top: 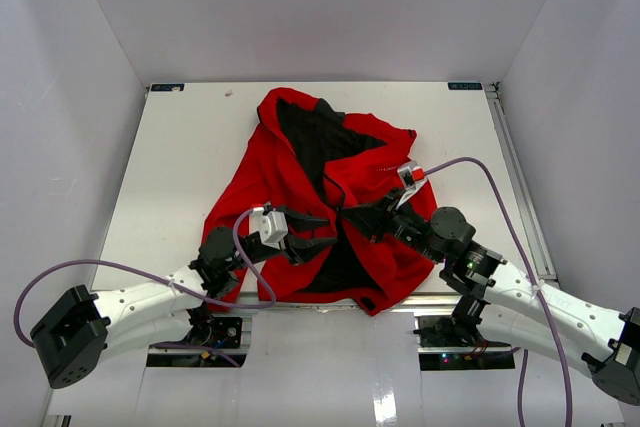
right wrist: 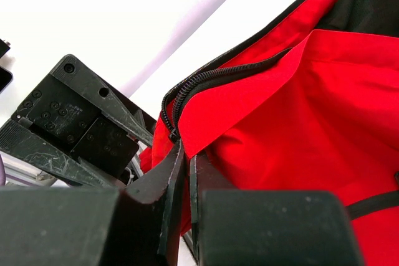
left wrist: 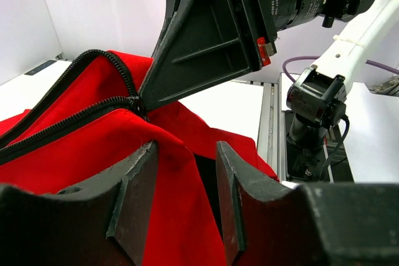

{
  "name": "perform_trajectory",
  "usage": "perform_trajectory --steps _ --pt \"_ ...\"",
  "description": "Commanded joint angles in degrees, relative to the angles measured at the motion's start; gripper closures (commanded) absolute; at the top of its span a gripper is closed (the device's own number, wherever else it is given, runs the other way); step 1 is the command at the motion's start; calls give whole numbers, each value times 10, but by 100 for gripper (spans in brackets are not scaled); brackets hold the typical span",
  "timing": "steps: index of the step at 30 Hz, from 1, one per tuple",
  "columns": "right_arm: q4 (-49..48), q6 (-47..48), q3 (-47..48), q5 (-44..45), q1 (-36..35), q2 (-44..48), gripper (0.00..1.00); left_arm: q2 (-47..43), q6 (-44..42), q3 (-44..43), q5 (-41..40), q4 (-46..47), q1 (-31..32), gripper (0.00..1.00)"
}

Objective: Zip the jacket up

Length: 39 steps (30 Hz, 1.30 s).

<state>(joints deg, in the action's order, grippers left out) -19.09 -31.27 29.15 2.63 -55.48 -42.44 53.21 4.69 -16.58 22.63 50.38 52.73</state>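
The red jacket (top: 262, 182) lies open on the white table, its black lining showing down the middle. It also shows in the left wrist view (left wrist: 68, 154) and the right wrist view (right wrist: 299, 104). My right gripper (top: 352, 215) is shut on the jacket's front edge just below the lower end of the dark zipper (right wrist: 193, 82); its fingers are pressed together (right wrist: 187, 166). In the left wrist view its tip (left wrist: 144, 99) sits where the two zipper rows (left wrist: 118, 66) meet. My left gripper (top: 320, 233) is open, with a raised fold of red fabric between its fingers (left wrist: 184, 185).
The white table (top: 170, 147) is walled in white on three sides. A metal rail (top: 518, 177) runs along its right edge. Purple cables (top: 480, 169) loop from both arms. The right arm's base (left wrist: 315, 107) stands in front and to the right of the jacket hem.
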Motion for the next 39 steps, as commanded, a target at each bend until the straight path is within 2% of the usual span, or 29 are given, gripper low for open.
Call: perform_trajectory --steps 1,8,23,39 --pt "-60 1 17 1 1 -1 92 -13 13 -11 -1 -6 4 46" --pt "-60 1 4 -14 0 1 92 -17 24 -15 -36 -18 4 40" --pt "-57 -3 -54 -38 1 22 92 -73 167 -80 -116 -275 4 36" --pt "-73 -6 -64 -44 1 12 92 -69 190 -60 -112 -243 4 37"
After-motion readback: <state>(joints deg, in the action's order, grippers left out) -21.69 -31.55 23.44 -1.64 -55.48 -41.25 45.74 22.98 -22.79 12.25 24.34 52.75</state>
